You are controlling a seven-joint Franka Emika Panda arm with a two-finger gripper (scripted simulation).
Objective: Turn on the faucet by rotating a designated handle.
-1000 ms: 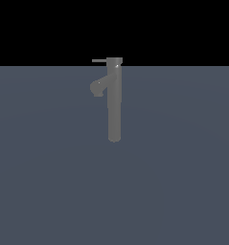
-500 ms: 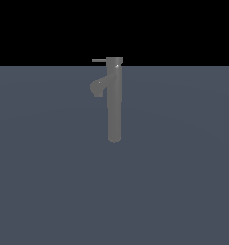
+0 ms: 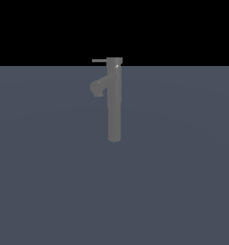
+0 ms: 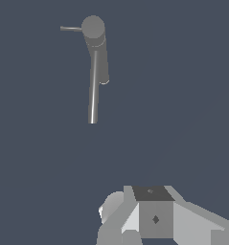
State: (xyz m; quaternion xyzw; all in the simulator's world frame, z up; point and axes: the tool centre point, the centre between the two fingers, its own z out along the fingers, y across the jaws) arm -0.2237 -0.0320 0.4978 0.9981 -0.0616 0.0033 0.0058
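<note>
The faucet (image 3: pixel 114 105) is a tall, slim grey column standing upright on the flat grey surface. Its short straight spout (image 3: pixel 98 88) branches toward the exterior view's left. The handle (image 3: pixel 99 61), a thin straight rod, sticks out level from the cap toward the same side. The wrist view looks down on the faucet (image 4: pixel 93 95), with the handle (image 4: pixel 71 28) jutting from the round cap. Only grey blocky parts of my gripper (image 4: pixel 154 217) show at that picture's edge, well apart from the faucet and touching nothing. Its jaws are not clear enough to read.
A plain dark grey-blue floor (image 3: pixel 183 182) spreads around the faucet, with a black background above it. No arm shows in the exterior view.
</note>
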